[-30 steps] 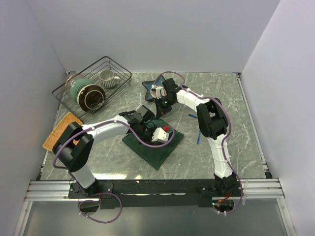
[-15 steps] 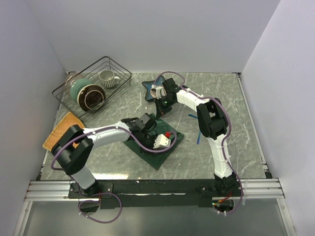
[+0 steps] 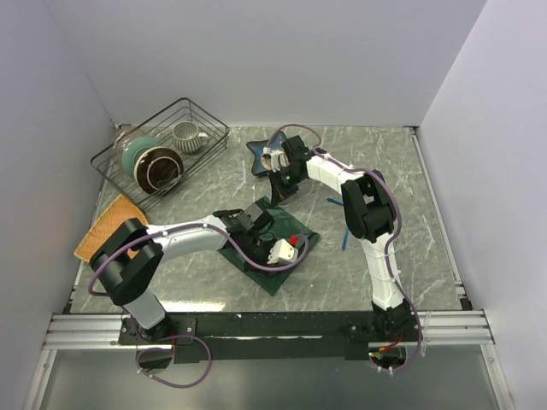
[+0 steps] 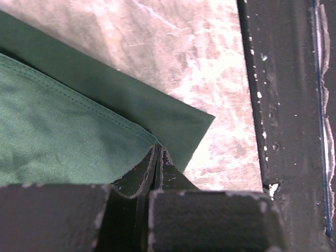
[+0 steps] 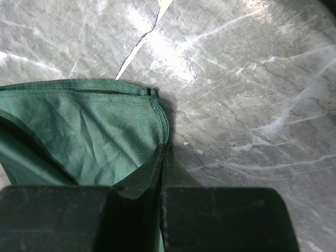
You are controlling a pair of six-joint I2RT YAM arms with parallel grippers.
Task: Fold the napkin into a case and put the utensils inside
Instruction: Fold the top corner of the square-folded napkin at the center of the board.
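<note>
Nearer the front, left gripper [image 4: 158, 155], napkin [image 4: 63, 134].

open: table [image 3: 427, 222] bare on right side — also near-left | obstacles: wire basket [image 3: 162, 145] far-left, star dish [image 3: 259, 147] behind napkin [image 3: 272, 278], mat [image 3: 107, 224] left

The marbled desk [image 3: 419, 239] bears a green napkin [image 3: 272, 275], wire basket [image 3: 220, 141], orange mat [image 3: 101, 224] and blue star dish [image 3: 259, 151]. A blue sliver [image 3: 344, 242] near the napkin may be a utensil.
</note>
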